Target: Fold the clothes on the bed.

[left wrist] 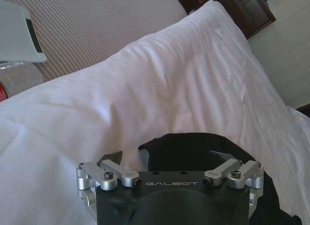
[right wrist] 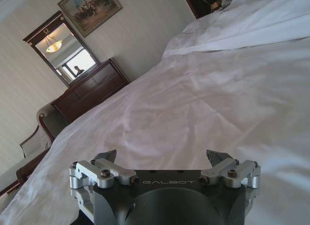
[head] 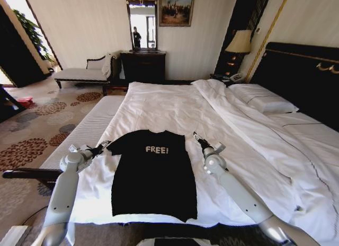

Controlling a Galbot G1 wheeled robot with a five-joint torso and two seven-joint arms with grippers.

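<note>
The clothes, a black T-shirt (head: 151,174) with a white "FREE!" print, lie flat near the foot of the bed (head: 175,111), collar toward the far wall. My left gripper (head: 104,146) is open just beside the shirt's left sleeve; in the left wrist view the gripper (left wrist: 167,156) hovers over that black sleeve (left wrist: 193,150). My right gripper (head: 195,135) is open a little off the right sleeve, over white sheet; the right wrist view shows the gripper (right wrist: 162,156) above bare sheet (right wrist: 193,104).
A folded-back duvet (head: 249,129) and pillows (head: 262,97) lie on the right by the dark headboard (head: 302,71). A striped bench (head: 85,132) runs along the bed's left side. A dresser (head: 143,66) and chaise (head: 82,73) stand at the far wall.
</note>
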